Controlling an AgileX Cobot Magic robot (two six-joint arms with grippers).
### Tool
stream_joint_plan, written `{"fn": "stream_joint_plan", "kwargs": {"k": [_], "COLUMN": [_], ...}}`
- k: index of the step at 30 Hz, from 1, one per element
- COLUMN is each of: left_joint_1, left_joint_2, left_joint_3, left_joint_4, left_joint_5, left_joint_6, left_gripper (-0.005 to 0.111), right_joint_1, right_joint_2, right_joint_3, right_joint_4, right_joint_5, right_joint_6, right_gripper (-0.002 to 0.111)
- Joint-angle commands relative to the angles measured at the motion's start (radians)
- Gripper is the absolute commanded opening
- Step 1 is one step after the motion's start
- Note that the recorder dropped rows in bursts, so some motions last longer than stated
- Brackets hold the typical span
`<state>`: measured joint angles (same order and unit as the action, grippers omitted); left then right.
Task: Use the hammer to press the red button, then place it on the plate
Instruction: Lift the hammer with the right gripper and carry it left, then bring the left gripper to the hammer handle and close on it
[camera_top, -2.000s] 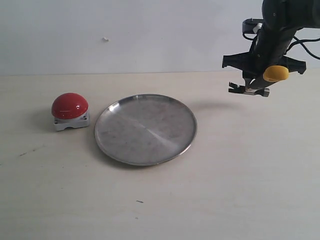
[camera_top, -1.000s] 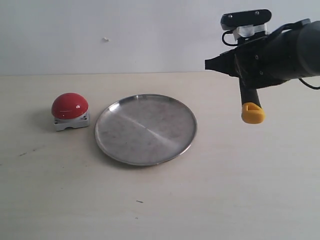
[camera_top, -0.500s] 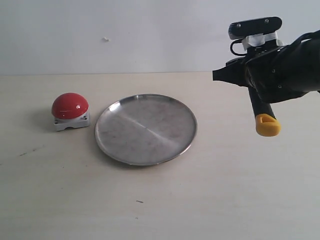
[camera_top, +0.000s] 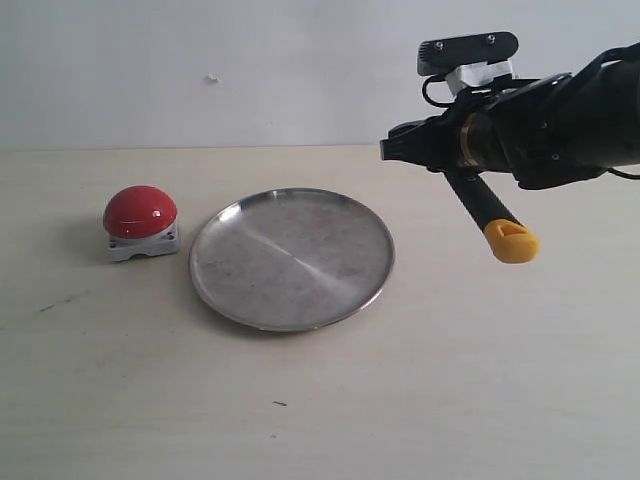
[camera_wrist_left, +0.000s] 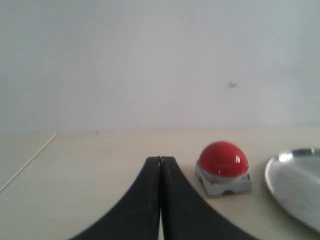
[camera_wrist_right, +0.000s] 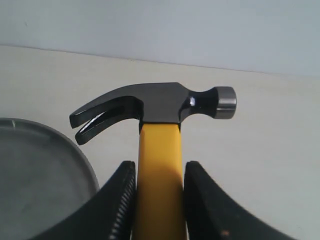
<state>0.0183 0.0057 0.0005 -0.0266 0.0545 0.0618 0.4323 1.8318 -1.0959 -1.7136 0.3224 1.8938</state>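
My right gripper (camera_wrist_right: 159, 166) is shut on the hammer (camera_wrist_right: 155, 104), its pads gripping the yellow handle just below the dark head. In the exterior view it (camera_top: 432, 148) hovers in the air above the table, just right of the plate (camera_top: 291, 258). The hammer's black handle slants down to a yellow end (camera_top: 511, 242). The red button (camera_top: 140, 212) sits on its white base left of the plate. My left gripper (camera_wrist_left: 161, 161) is shut on nothing, high over the table, with the red button (camera_wrist_left: 223, 159) a short way ahead and beside it. It does not show in the exterior view.
The pale table (camera_top: 400, 380) runs back to a white wall (camera_top: 250, 70). The plate's rim shows in the right wrist view (camera_wrist_right: 87, 170) under the hammer's claw, and in the left wrist view (camera_wrist_left: 280, 159) beyond the button.
The right arm, first pointing down, has tilted partway up with the hammer. In the last half second it shifted left toward the plate, and the yellow handle end swung left with it.
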Motion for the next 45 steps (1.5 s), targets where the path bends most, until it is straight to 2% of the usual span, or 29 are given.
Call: {"fn": "stream_joint_plan", "kwargs": {"k": [1,4,9,11,14,16,18,24,28,32,37,40,45], "left_joint_1": [-0.001,-0.001,-0.001,-0.001,-0.001,-0.001,-0.001,-0.001,-0.001,-0.003,-0.038,-0.089,-0.2], "left_joint_2": [-0.006,-0.006,0.013,0.056,0.147,0.231,0.326,0.626,0.853,1.102,1.349,1.476,1.609], "left_joint_3": [-0.001,-0.001,-0.001,-0.001,-0.001,-0.001,-0.001,-0.061,-0.141,-0.233,-0.33,-0.379,-0.457], "left_joint_4": [-0.006,-0.006,0.052,0.117,0.318,0.476,0.573,0.706,0.832,0.953,1.006,1.01,0.955], "left_joint_5": [-0.189,-0.28,-0.335,-0.335,-0.396,-0.505,-0.603,-0.745,-0.926,-1.079,-1.241,-1.276,-1.276], "left_joint_6": [-0.23,-0.502,-0.646,-0.712,-0.868,-0.99,-1.07,-1.142,-1.193,-1.296,-1.397,-1.45,-1.459], "left_gripper": [0.0,0.0,0.0,0.0,0.0,0.0,0.0,0.001,0.012,0.033,0.058,0.063,0.063], "right_joint_1": [0.028,0.08,0.192,0.238,0.295,0.325,0.353,0.411,0.439,0.44,0.44,0.44,0.44], "right_joint_2": [-0.029,-0.042,-0.046,-0.047,-0.056,-0.057,-0.057,-0.057,-0.057,-0.057,-0.055,-0.053,-0.053], "right_joint_3": [-0.032,-0.039,-0.039,-0.039,-0.045,-0.057,-0.076,-0.147,-0.195,-0.218,-0.218,-0.218,-0.218], "right_joint_4": [-0.031,-0.031,-0.031,-0.031,-0.031,-0.031,-0.031,-0.031,-0.031,-0.031,-0.031,-0.031,-0.031], "right_joint_5": [0.016,0.034,0.2,0.271,0.286,0.281,0.279,0.274,0.269,0.247,0.247,0.247,0.247], "right_joint_6": [-0.027,-0.067,-0.115,-0.115,-0.117,-0.117,-0.119,-0.119,-0.119,-0.112,-0.111,-0.111,-0.098], "right_gripper": [0.0,0.0,0.0,0.0,0.0,0.0,0.0,0.0,0.0,0.0,0.0,0.0,0.0]}}
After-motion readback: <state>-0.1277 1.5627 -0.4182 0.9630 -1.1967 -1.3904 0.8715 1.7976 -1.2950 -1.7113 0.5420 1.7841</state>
